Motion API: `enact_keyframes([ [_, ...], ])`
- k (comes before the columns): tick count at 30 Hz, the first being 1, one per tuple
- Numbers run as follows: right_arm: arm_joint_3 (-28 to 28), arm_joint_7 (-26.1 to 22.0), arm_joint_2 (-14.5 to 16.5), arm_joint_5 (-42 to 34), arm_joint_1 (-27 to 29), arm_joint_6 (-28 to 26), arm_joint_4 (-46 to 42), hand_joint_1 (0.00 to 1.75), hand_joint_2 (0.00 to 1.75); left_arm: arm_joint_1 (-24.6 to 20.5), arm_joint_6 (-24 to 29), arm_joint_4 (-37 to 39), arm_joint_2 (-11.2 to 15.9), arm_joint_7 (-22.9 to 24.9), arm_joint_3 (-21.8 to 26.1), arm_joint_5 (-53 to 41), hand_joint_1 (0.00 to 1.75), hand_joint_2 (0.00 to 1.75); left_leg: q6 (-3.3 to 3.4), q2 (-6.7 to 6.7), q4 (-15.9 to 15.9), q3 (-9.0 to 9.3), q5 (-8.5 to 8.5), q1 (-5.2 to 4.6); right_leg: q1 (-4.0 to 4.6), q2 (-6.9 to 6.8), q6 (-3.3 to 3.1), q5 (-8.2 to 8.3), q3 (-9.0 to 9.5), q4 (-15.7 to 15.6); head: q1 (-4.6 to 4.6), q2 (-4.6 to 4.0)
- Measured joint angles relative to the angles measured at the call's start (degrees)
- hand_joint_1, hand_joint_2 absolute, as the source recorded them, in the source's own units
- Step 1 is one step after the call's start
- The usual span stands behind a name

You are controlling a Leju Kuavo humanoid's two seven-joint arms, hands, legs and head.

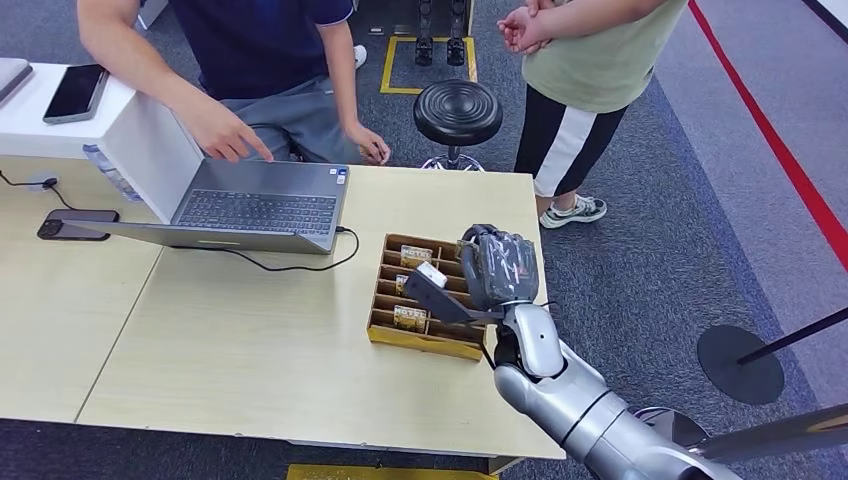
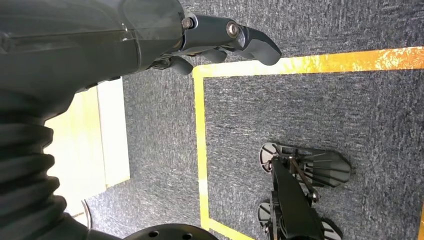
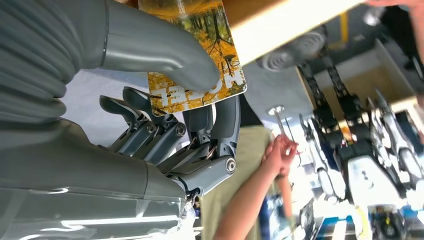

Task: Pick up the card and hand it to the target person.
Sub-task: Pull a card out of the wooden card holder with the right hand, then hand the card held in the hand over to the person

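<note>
My right hand (image 1: 497, 268) is raised above the wooden compartment box (image 1: 421, 344) at the table's right side and holds a card (image 1: 432, 297) that the hand hides in the head view. In the right wrist view the card (image 3: 200, 15) shows a yellow autumn-forest print, pinched between the thumb (image 3: 165, 50) and the dark fingers (image 3: 220, 125). A person in a green shirt (image 1: 590, 60) stands beyond the table's far right corner with hands clasped. My left hand (image 2: 220, 37) hangs over the carpet, fingers loose and holding nothing.
More cards lie in the box's compartments (image 1: 415, 255). A seated person in dark blue (image 1: 265, 45) touches an open laptop (image 1: 255, 205) at the far left; its cable (image 1: 300, 265) trails towards the box. A black stool (image 1: 457, 110) stands behind the table. A phone (image 1: 75, 225) lies left.
</note>
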Motion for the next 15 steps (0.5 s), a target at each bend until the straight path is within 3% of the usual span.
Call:
enact_keyframes([
  [5,-2.45,-6.19,-0.58,-6.85,2.63,-4.43,-8.17,1.75,1.75,0.52,0.42,0.0,0.0,-0.49,0.0,0.71,0.0,1.75,0.0,0.0,0.0,0.0,-0.01,0.0,0.0,0.04,0.0,0.0,-0.02,0.0,-0.01,0.0],
  [15,-8.43,-21.48,-0.03,-22.28,8.59,-4.92,-20.49,1.75,1.75,0.94,0.44,0.0,0.0,-0.84,0.0,0.77,0.0,1.75,-0.01,0.0,-0.01,0.0,-0.01,0.0,0.0,0.03,0.0,0.0,-0.01,0.0,0.0,0.0],
])
